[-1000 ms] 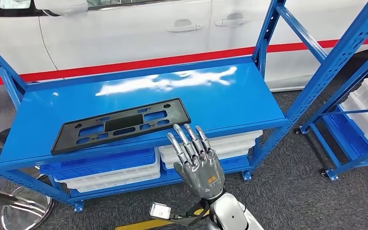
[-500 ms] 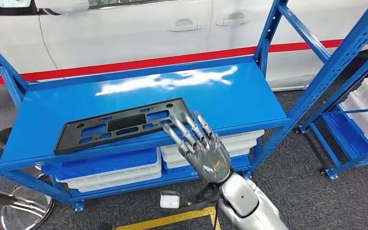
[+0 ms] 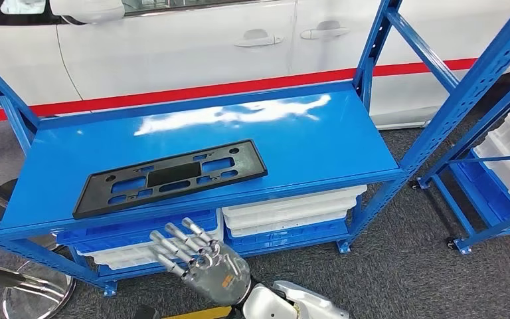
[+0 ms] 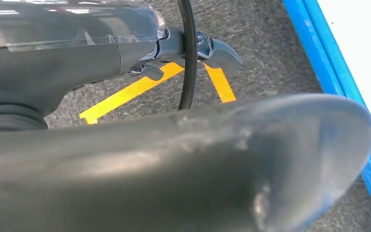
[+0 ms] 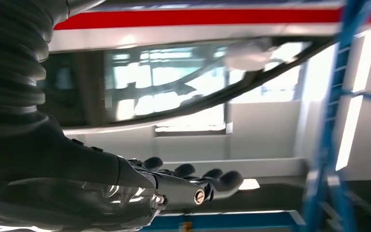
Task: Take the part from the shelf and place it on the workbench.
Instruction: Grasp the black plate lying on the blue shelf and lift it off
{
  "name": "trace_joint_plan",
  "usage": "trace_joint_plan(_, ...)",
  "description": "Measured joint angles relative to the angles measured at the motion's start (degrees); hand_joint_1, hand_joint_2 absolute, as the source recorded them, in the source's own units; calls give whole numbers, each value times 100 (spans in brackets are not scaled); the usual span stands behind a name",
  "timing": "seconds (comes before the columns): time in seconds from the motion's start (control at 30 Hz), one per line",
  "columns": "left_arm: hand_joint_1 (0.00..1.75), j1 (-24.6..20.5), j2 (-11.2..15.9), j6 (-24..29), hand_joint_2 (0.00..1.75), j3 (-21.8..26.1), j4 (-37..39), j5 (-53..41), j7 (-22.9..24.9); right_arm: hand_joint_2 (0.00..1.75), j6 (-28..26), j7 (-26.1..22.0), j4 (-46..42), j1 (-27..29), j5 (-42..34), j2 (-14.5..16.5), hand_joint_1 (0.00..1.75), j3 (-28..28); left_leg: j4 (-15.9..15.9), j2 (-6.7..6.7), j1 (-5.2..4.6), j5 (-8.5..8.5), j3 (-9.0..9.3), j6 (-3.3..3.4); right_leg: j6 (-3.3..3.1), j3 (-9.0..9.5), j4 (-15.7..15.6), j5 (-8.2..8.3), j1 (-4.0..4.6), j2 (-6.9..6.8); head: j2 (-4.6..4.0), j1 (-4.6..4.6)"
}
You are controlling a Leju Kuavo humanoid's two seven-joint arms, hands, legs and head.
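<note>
Part (image 3: 170, 175), black and flat, lies on the blue shelf (image 3: 319, 139) toward its front edge, untouched. Right hand (image 3: 202, 262) hangs low in front of the shelf, below the part, fingers spread, holding nothing. Left hand (image 4: 174, 164) shows as a grey blur over the floor; can't tell its state.
</note>
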Motion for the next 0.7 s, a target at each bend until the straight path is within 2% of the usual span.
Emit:
trace_joint_plan(0.07, 0, -12, 4, -20, 0, 32, 11, -8, 20, 175, -1, -834, 162, 315, -163, 252, 0, -562, -7, -9, -7, 9, -7, 66, 51, -5, -4, -2, 10, 0, 0, -1)
trace_joint_plan(0.13, 0, -30, 5, -37, 0, 47, 21, -5, 30, 175, -3, -1406, 380, 521, -307, 499, 0, -1161, -45, -4, 6, 31, 10, 144, 106, -56, 132, -115, 2, 4, 0, 1)
trace_joint_plan(0.17, 0, -45, 4, -42, 0, 56, 26, -1, 31, 175, -5, -1624, 489, 602, -374, 604, 0, -1432, -65, 0, 12, 44, 17, 182, 129, -152, 344, -248, -2, 6, 0, 1)
trace_joint_plan(0.23, 0, -70, 5, -42, 0, 88, 37, 21, 27, 175, -7, -1989, 692, 777, -484, 771, 0, -1909, -69, 3, 1, 48, 5, 230, 152, -520, 1086, -607, -8, 9, 0, 2)
trace_joint_plan(0.27, 0, -74, 7, -39, 0, 111, 42, 32, 24, 175, -8, -2110, 769, 867, -517, 828, 0, -2086, -66, 3, -9, 48, -3, 239, 156, -702, 1431, -725, -9, 10, 0, 3)
trace_joint_plan(0.3, 0, -75, 9, -38, 0, 135, 48, 40, 19, 175, -8, -2199, 831, 946, -537, 874, 0, -2237, -62, 2, -19, 47, -7, 243, 152, -814, 1630, -750, -9, 10, 0, 3)
trace_joint_plan(0.33, 0, -75, 11, -37, 0, 156, 54, 44, 14, 175, -9, -2257, 875, 1004, -548, 915, 0, -2363, -57, 0, -29, 45, -7, 245, 137, -808, 1588, -654, -7, 10, 0, 3)
trace_joint_plan(0.37, 0, -76, 13, -37, 0, 172, 60, 48, 8, 175, -9, -2302, 905, 1047, -559, 957, 0, -2469, -53, -2, -40, 42, -1, 245, 111, -692, 1333, -471, 1, 10, 0, 3)
trace_joint_plan(0.4, 0, -79, 13, -37, 0, 181, 66, 56, 1, 175, -9, -2352, 924, 1077, -573, 1002, 0, -2566, -50, -4, -49, 38, 7, 242, 69, -494, 929, -254, 15, 10, 0, 3)
trace_joint_plan(0.47, 0, -84, 13, -50, 0, 201, 84, 87, -13, 175, -9, -2479, 939, 1117, -604, 1088, 0, -2723, -37, -4, -77, 16, 7, 213, -2, -159, 229, -8, 55, 0, 0, 2)
trace_joint_plan(0.5, 0, -84, 14, -74, 0, 218, 98, 110, -17, 175, -9, -2541, 940, 1134, -618, 1122, 0, -2789, -35, -1, -79, 4, 4, 188, -22, -84, 59, 20, 74, -3, 0, 2)
trace_joint_plan(0.6, 0, -84, 22, -160, 0, 294, 142, 150, -21, 175, -11, -2585, 935, 1163, -599, 1198, 0, -2939, -24, 12, -66, -20, 10, 102, -64, -51, -28, 35, 71, 2, 0, 2)
trace_joint_plan(0.67, 0, -85, 30, -170, 0, 332, 170, 146, -17, 175, -11, -2484, 927, 1132, -549, 1242, 0, -2990, 234, 10, -56, -184, -90, 39, -113, -5, -86, 65, 26, -3, 0, 1)
trace_joint_plan(0.7, 0, -84, 34, -171, 0, 344, 183, 140, -13, 175, -11, -2428, 925, 1110, -538, 1263, 0, -3002, 529, 8, -37, -344, -227, 7, -130, 13, -101, 67, 15, -9, 0, 1)
